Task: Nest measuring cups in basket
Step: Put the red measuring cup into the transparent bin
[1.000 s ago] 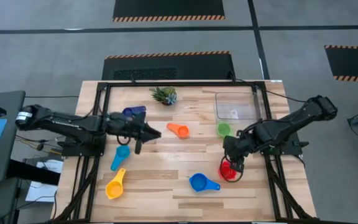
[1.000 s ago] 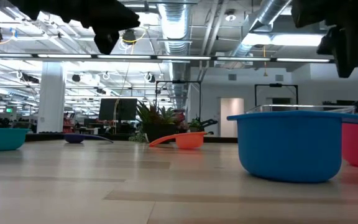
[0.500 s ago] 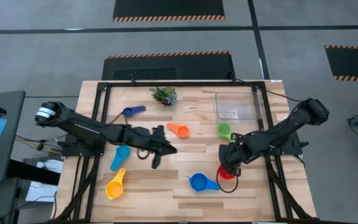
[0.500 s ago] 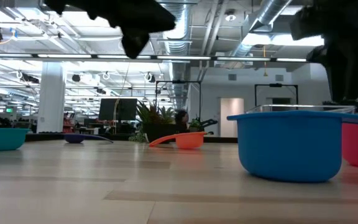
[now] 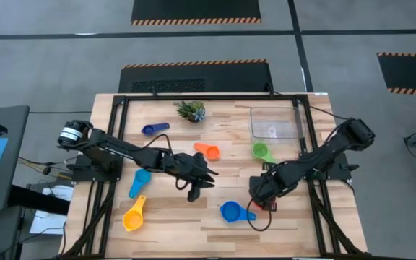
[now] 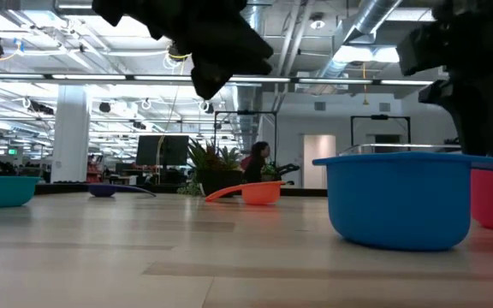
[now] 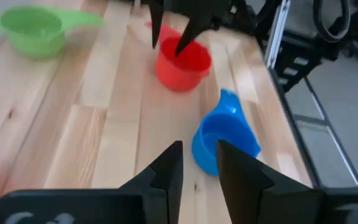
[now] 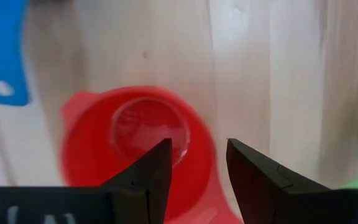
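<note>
Over the red cup (image 8: 135, 146), right hand (image 8: 197, 155) lower, spread, left hand (image 5: 206, 180) over mid-table, parted.

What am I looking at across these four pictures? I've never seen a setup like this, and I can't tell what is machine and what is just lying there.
Two dark robot arms work at a wooden table. One picture looks straight down, one looks level across the tabletop, and two come from cameras on the arms' wrists. Scattered on the table are coloured measuring cups, a clear basket and a small potted plant. The left gripper is over mid-table, its fingers a little apart, heading toward the blue cup. The right gripper is open with one finger inside the red cup, the other outside its rim. Nothing is lifted; the basket looks empty.
</note>
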`<state>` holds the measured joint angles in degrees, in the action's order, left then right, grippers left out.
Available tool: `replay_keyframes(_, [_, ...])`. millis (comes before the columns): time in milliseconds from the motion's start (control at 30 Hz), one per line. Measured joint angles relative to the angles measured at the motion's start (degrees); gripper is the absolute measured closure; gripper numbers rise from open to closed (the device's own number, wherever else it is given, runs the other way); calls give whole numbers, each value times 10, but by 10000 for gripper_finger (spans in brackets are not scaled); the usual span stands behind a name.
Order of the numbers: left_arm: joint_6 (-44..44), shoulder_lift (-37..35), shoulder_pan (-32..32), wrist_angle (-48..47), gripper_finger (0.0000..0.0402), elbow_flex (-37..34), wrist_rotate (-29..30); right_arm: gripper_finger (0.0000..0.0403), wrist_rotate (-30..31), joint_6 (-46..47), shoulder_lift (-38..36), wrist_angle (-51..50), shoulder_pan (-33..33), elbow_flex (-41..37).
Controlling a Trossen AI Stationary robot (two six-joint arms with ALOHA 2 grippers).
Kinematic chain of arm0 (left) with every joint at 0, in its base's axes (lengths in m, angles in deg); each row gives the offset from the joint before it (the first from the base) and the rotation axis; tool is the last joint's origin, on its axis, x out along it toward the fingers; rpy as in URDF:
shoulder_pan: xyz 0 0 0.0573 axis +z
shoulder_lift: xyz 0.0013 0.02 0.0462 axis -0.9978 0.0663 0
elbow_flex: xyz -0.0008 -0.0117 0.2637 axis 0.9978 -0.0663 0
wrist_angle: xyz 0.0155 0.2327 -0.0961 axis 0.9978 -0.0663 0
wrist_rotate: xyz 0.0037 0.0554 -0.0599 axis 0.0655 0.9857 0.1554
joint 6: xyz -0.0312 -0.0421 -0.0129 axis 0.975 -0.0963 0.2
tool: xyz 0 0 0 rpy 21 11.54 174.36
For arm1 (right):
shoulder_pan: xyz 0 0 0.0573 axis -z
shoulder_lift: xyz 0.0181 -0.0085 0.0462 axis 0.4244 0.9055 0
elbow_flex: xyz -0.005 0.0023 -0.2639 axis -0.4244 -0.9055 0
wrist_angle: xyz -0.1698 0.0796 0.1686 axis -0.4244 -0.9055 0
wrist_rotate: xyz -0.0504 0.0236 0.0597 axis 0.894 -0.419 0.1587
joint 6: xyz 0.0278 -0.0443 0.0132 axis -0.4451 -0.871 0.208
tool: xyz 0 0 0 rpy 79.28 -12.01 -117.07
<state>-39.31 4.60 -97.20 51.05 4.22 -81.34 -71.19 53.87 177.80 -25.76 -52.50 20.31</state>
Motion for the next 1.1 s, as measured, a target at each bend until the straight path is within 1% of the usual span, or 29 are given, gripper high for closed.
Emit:
replay_keyframes(167, [1, -6, 0, -5, 312, 0, 1, 226, 9, 1, 52, 9, 2, 0])
replay_keyframes(300, [1, -6, 0, -9, 313, 0, 1, 233, -2, 13, 92, 10, 2, 0])
replay_keyframes(367, [6, -6, 0, -13, 312, 0, 1, 255, -5, 27, 102, 10, 1, -1])
replay_keyframes(400, [10, -6, 0, -13, 312, 0, 1, 273, -7, 34, 104, 10, 1, 1])
replay_keyframes(500, [23, -6, 0, -13, 312, 0, 5, 356, -11, 40, 100, 1, 6, 13])
replay_keyframes(533, [26, -6, 0, -14, 313, 0, 9, 377, -11, 38, 92, 0, 9, 20])
replay_keyframes(567, [27, -6, 0, -15, 313, 0, 13, 384, -10, 31, 86, -1, 12, 29])
replay_keyframes(633, [27, -6, 0, -17, 313, 0, 21, 383, 4, 24, 71, -14, 19, 52])
replay_keyframes(700, [27, -6, 0, -18, 313, 0, 24, 387, 34, 18, 47, -45, 25, 86])
replay_keyframes(833, [27, -6, 0, -21, 313, 0, 25, 389, 122, 9, -2, -126, 34, 161])
replay_keyframes(967, [27, -6, 0, -27, 313, 0, 35, 389, 260, 19, -56, -186, 50, 234])
replay_keyframes(1100, [29, -6, 0, -30, 313, -1, 50, 390, 392, 17, -108, -242, 79, 277])
